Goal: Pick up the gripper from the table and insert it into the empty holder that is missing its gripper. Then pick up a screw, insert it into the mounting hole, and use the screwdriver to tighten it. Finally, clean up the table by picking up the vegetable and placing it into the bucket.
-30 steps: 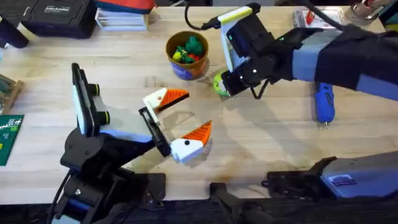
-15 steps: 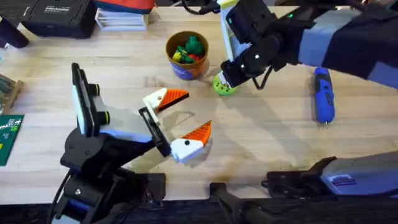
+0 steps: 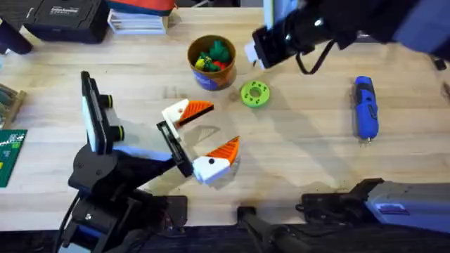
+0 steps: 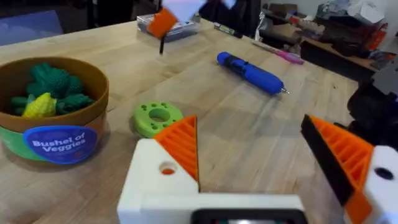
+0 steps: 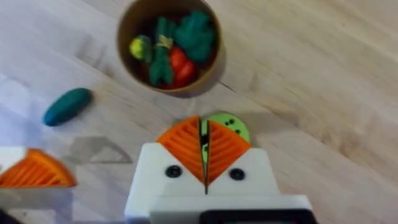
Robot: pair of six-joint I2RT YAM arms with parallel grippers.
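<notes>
Blue stubby screwdriver point(image 3: 364, 108) lying flat on the wooden table's right side, thin metal tip pointing toward the near edge. Orange-walled bucket point(image 3: 211, 62) with blue label standing upright near the far edge, holding toy vegetables. Small dark-green vegetable point(image 5: 67, 105) lying on its side near the bucket.

A light wooden table point(image 3: 295, 151) with fine grain and a few dark scuffs carries the scene, evenly lit, with soft shadows on its surface. Along its far edge sit a black case point(image 3: 67, 20) and a stack of flat white and blue items topped in red point(image 3: 140, 15). At the near left edge lies a green printed card point(image 3: 10, 156). Beyond the table, the left wrist view shows a dim room with a second bench point(image 4: 348, 53) crowded with indistinct clutter, and a clear plastic box point(image 4: 171, 26) near the table's far edge.
</notes>
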